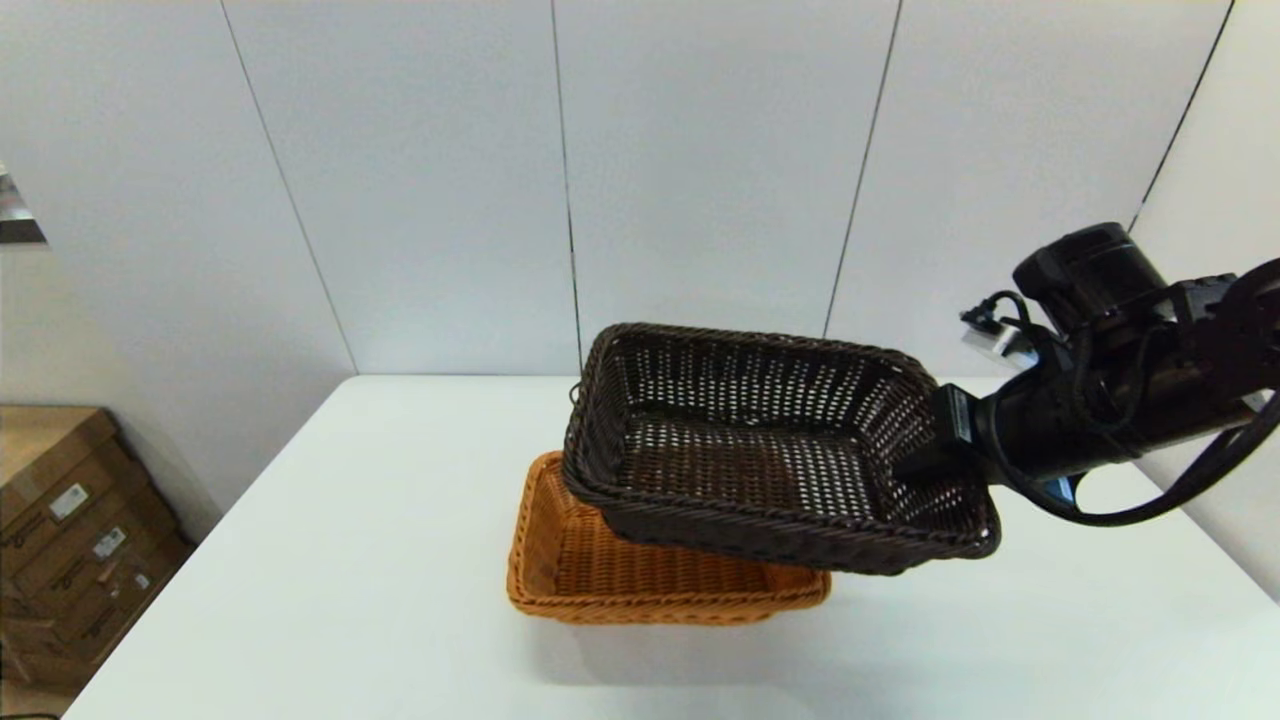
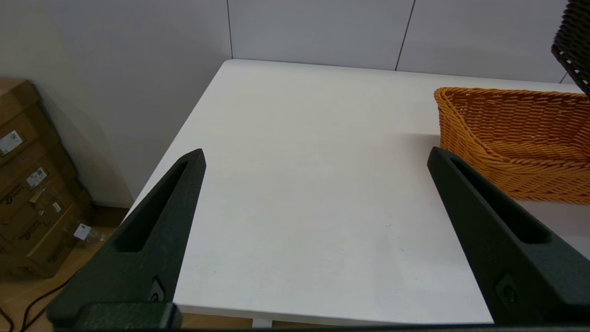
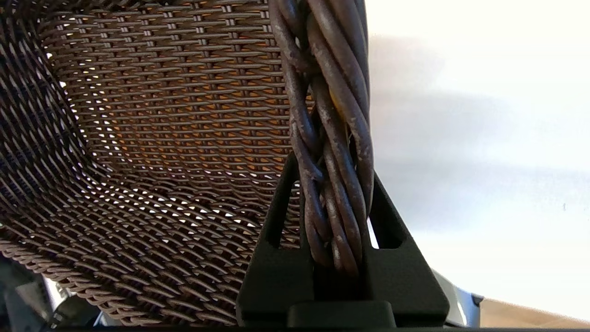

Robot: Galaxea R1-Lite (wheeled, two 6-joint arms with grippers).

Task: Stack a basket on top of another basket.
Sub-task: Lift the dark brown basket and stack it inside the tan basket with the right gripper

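While 1 orange-tan basket (image 1: 600, 575) sits below, right pincer (image 1: 925, 462) grips 1 dark basket (image 1: 740, 450).

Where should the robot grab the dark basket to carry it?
By the braided rim on the dark basket's right short side, reaching from the right. That rim is thin enough to pinch, and the right gripper already clamps it there, one finger inside, one outside.

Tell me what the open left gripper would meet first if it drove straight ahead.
Probably the white wall behind the table: the left gripper points level towards it. The orange-tan woven wicker basket lies beside that line, though depth is unclear.
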